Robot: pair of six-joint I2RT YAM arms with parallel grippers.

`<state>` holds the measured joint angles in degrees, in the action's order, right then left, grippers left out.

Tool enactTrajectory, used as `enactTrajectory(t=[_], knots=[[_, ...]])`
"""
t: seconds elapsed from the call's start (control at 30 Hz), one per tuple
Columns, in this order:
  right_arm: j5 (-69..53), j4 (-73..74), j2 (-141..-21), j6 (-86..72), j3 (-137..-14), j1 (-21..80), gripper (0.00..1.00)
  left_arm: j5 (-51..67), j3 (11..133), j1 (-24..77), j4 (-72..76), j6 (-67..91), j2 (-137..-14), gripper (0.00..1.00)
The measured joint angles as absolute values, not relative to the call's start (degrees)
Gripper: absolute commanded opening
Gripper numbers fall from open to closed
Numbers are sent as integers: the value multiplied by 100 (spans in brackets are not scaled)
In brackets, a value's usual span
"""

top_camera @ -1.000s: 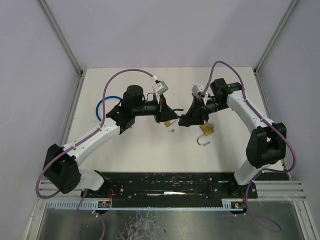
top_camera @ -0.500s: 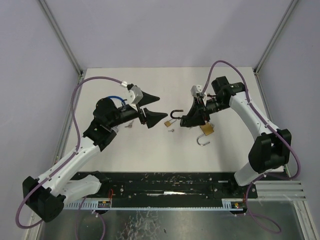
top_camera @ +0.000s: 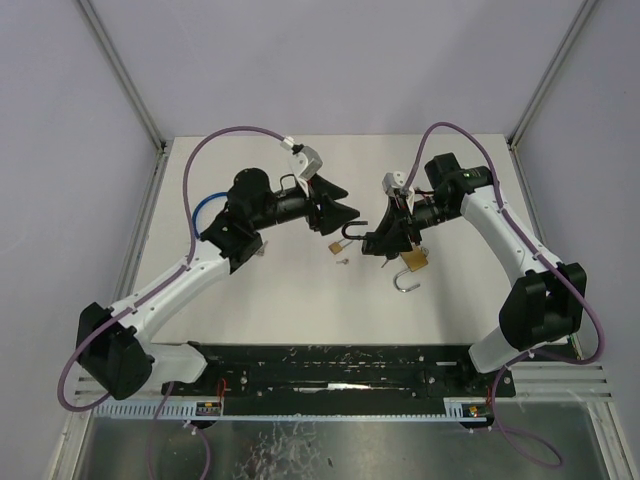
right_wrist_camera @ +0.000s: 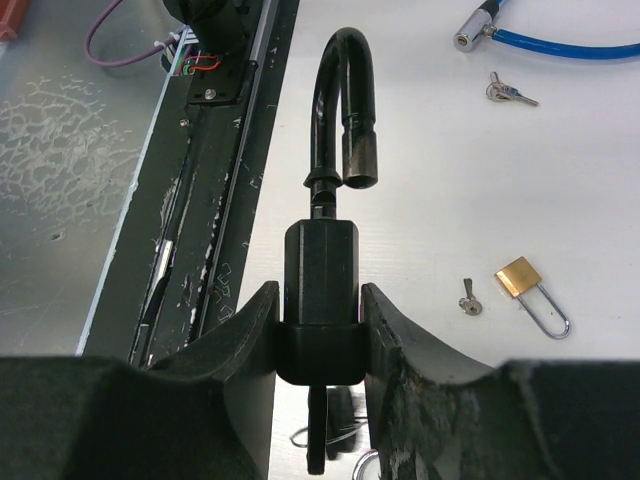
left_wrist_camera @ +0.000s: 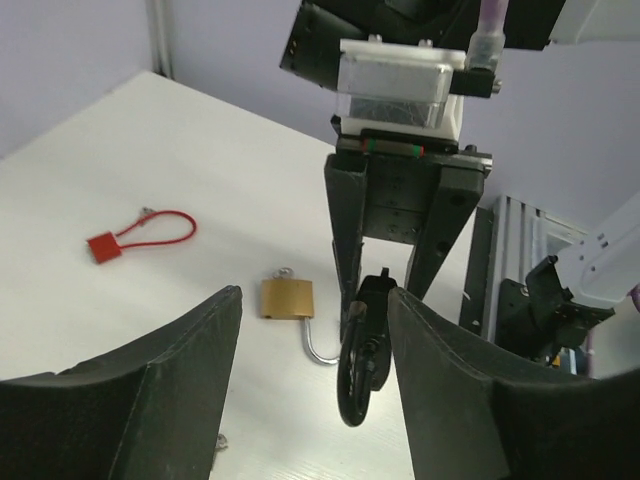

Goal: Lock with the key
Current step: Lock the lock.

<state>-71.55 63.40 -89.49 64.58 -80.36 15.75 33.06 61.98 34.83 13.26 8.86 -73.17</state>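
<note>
Now the right pincer [right_wrist_camera: 320, 305] grips the black lock [right_wrist_camera: 322, 255] with its hoop open, while the left pincer [left_wrist_camera: 312, 305], facing it, is open and empty; locking is not done yet.

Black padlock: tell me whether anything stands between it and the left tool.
Nothing visible does. The black padlock, clamped in the right tool, hangs in open air just ahead of the left tool and its spread fingers. The brass padlock lies on the table below, off that line.
</note>
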Motion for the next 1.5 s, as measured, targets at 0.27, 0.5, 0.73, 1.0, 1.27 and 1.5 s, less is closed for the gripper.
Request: enactTrajectory(t=[0.27,0.5,0.73,1.0,1.27,1.5], knots=[[-7109,6302,-8949,6438,-8001,1575,0,3409,6200,3533,1267,1192,-7644,59],[-7098,6241,-8949,6429,-7996,1575,0,3496,6198,3531,996,1221,-7828,50],[-7094,6241,-8949,6423,-7996,1577,0,3485,6198,3463,628,1216,-7902,40],[-6989,6246,-8949,6425,-7994,1577,0,3448,6309,3400,-14,1225,-8152,39],[-6982,6241,-8949,6423,-7975,1577,0,3800,6742,3330,-558,1584,-8534,40],[-6987,6243,-8949,6418,-7975,1577,0,4292,6510,2919,207,2386,-8300,49]])
